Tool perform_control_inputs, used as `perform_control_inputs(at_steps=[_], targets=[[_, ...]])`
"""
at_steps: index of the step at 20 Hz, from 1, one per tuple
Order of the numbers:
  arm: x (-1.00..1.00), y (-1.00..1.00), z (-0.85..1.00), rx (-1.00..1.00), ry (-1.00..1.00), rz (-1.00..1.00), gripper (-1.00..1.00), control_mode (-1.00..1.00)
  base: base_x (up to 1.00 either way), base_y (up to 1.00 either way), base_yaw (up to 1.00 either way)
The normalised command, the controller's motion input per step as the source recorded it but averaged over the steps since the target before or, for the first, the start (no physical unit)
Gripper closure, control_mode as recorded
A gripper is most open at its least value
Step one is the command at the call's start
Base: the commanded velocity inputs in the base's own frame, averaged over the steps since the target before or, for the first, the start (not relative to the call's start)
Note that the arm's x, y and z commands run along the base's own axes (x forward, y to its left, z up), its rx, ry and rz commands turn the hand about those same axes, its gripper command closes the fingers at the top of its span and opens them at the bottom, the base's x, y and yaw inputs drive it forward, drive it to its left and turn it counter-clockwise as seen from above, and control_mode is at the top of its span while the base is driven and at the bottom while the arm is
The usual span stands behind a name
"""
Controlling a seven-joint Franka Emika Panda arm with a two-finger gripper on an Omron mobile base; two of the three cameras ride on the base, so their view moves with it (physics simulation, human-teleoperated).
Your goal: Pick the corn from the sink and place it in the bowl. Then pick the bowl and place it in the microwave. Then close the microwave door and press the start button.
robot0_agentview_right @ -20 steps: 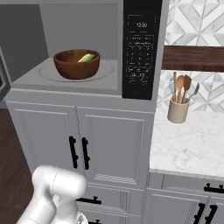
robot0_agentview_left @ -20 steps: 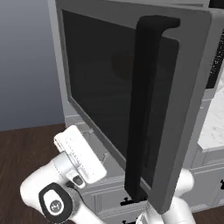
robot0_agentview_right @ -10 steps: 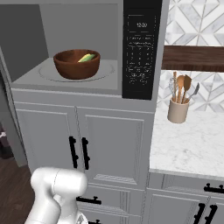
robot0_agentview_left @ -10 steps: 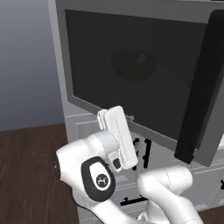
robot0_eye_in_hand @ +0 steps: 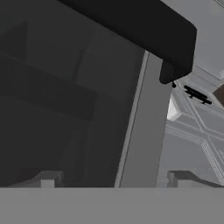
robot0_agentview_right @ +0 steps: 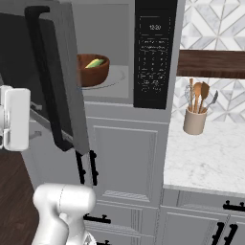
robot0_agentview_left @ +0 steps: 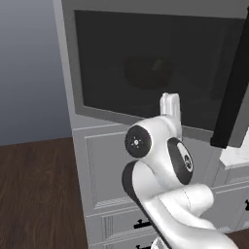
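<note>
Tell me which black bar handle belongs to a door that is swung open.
The long vertical handle on the microwave door; the short cabinet handles below sit on closed grey doors.

A white robot arm (robot0_agentview_left: 165, 160) built from smooth, rounded, glossy links. In the left base view, 2 fat cylindrical joints sit side by side. One ends in a flat black disc with a small pale mark at its centre. The other has an oval black cap with a small white emblem. A dark band runs along the seam where a lower curved link meets the next. A slim, flat white piece with rounded corners rises above the joints. In the right base view, a white rounded link (robot0_agentview_right: 62, 210) bulges at the bottom, and a white boxy hand section (robot0_agentview_right: 16, 119) with soft corners and small dark fittings stands at the left edge.
</note>
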Motion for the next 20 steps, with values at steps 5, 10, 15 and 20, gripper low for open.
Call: perform_control_inputs(at_steps=[5, 10, 15, 20], targets=[[0.99, -0.3, 0.17, 0.12, 0.04, 0.22, -1.0, -1.0, 0.0, 0.0, 0.0], [1.0, -0.01, 0.03, 0.1, 0.03, 0.16, -1.0, -1.0, 0.0, 0.0, 0.0], [0.93, 0.0, 0.0, 0.08, 0.05, 0.09, -1.0, -1.0, 0.0, 0.0, 0.0], [0.63, 0.0, 0.0, 0.06, 0.04, 0.06, -1.0, -1.0, 0.0, 0.0, 0.0]])
